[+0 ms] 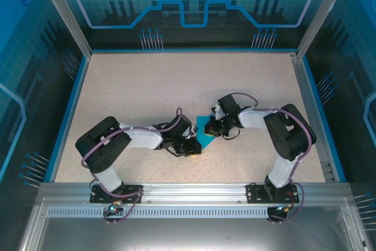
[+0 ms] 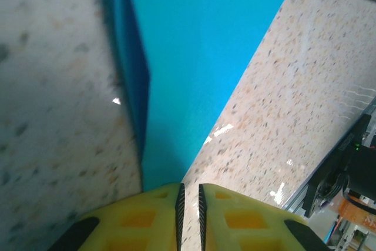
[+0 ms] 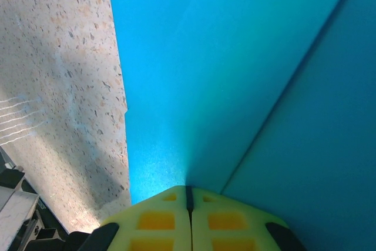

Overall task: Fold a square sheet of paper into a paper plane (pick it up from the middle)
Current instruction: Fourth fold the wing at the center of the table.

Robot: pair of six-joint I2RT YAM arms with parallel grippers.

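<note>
Your left hand (image 2: 189, 204) is closing on the near tip of the square sheet of paper (image 1: 207, 134); your right hand (image 3: 189, 201) is clamped on its opposite edge; both sit mid-table (image 1: 147, 86).

Creased teal paper sheet (image 1: 207, 135), mid-table

No readable text, labels, brands or numbers appear on anything in these views.

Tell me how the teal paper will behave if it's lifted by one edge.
The teal paper looks thin and probably floppy: expect it to sag away from whichever tool holds it. The crease in the right wrist view may stiffen it somewhat along that line. Likely very light, and prone to sliding on the smooth table.
</note>
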